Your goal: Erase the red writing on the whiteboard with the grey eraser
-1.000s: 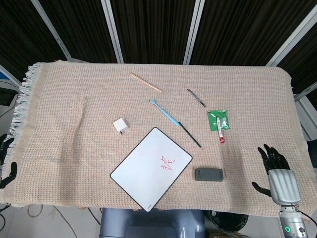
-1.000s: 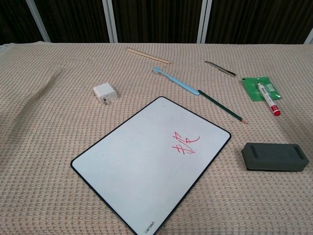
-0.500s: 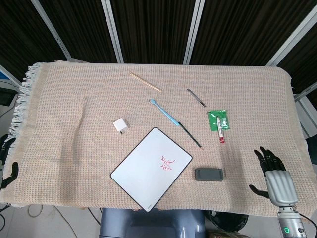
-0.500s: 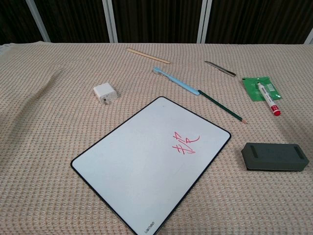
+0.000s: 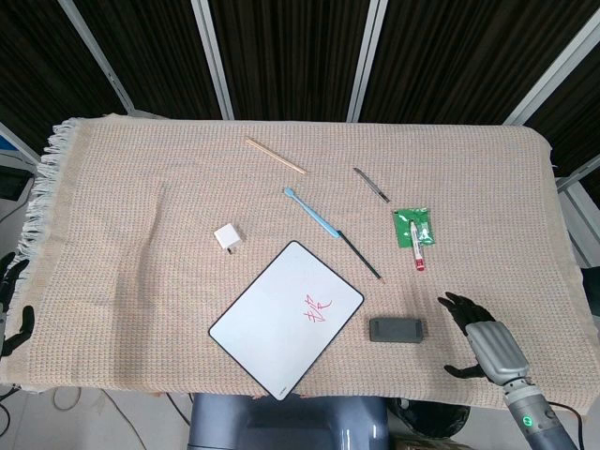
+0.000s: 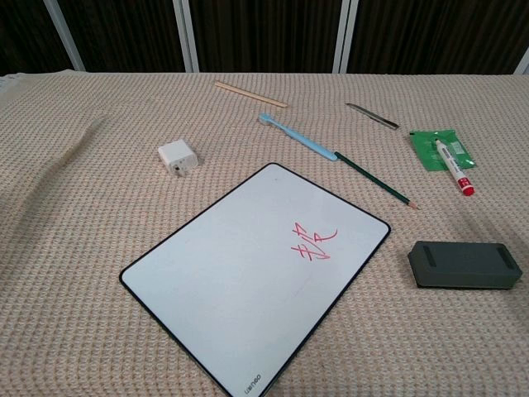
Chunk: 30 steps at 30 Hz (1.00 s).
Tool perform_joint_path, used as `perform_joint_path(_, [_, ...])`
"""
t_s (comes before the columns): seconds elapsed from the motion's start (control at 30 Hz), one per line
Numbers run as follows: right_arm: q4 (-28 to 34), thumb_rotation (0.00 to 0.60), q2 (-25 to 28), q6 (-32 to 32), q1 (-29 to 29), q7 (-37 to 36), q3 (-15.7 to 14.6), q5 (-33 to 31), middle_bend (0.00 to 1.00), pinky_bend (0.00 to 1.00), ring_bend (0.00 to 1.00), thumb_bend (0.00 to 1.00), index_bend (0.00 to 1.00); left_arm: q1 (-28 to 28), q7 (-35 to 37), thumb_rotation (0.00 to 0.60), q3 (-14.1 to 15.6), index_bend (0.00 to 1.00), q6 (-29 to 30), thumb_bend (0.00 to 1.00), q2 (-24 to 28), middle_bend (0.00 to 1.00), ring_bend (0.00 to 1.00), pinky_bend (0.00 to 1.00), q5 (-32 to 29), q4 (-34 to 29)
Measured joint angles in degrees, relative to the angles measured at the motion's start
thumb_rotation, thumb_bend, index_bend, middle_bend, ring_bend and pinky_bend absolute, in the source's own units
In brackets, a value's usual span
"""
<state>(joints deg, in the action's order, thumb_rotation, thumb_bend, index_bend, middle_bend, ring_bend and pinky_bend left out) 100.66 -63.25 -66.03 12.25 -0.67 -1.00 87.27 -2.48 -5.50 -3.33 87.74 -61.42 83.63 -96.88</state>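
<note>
A white whiteboard [image 5: 281, 319] [image 6: 240, 281] lies tilted near the table's front edge, with red writing [image 5: 318, 307] [image 6: 312, 243] toward its right corner. The grey eraser [image 5: 395, 329] [image 6: 464, 265] rests flat on the cloth just right of the board. My right hand [image 5: 480, 345] hovers at the front right, a short way right of the eraser, fingers spread and holding nothing. My left hand [image 5: 11, 302] shows only partly at the far left edge, off the cloth, fingers apart and empty. Neither hand appears in the chest view.
On the beige woven cloth [image 5: 141, 234] lie a white charger plug [image 5: 228, 237], a wooden stick [image 5: 275, 156], a light blue toothbrush [image 5: 309, 212], a dark pencil [image 5: 360, 256], a metal tool [image 5: 371, 185], and a red-capped marker [image 5: 415, 246] on a green packet [image 5: 412, 226].
My right hand has moved left toward the eraser and turned, its fingers now pointing left. The left hand, board and eraser have stayed put.
</note>
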Motion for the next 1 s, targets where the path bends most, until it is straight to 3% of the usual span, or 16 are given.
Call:
perform_joint_path(0.5, [0.4,0.600,-7.7,9.7,7.6,12.7,3.2,-10.5,0.26,0.26,0.22,0.14,0.16,-0.2,0.1,0.600,-0.4,0.09,-0.5,0.53,0.2,0.01,0.00,0.00,-0.9,0.0])
perform_joint_path(0.67, [0.0,0.600,-10.6,10.4,9.0,15.9,3.6,-13.2,0.30,0.34,0.27,0.20,0.20,-0.2,0.2,0.600,-0.4,0.09,-0.6,0.53,0.3,0.01,0.00,0.00,-1.0,-0.1])
perform_joint_path(1.0, [-1.3,0.600,-14.4,9.8,10.5,20.3,3.7,-15.9,0.35,0.39,0.33,0.29,0.30,-0.3,0.1,0.600,-0.5,0.09,-0.7,0.53,0.3,0.01,0.00,0.00,-1.3,-0.1])
